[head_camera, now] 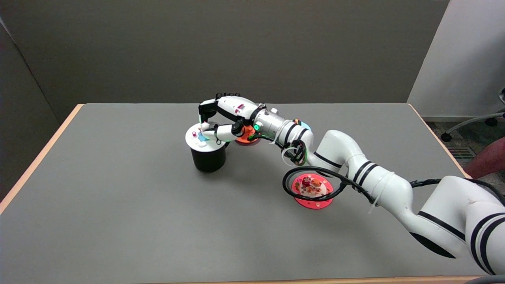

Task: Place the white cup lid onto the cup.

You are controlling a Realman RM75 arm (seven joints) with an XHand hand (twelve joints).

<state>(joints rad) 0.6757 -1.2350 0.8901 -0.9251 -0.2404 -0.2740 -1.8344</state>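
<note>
A black cup (208, 157) stands upright left of the table's middle. The white cup lid (196, 138), with small coloured figures on top, lies across the cup's rim. My right hand (225, 116) hovers over the lid's right side. Its thumb and a finger pinch a small knob on the lid's top, while the other fingers arch above. The lid's right part is hidden by the hand.
An orange-red lid (246, 137) lies just behind the hand, partly hidden. A pink-red lid (312, 191) with small figures lies under my forearm and its black cable. A light-blue object (305, 126) peeks from behind the wrist. A person's limb (489, 159) shows at the far right.
</note>
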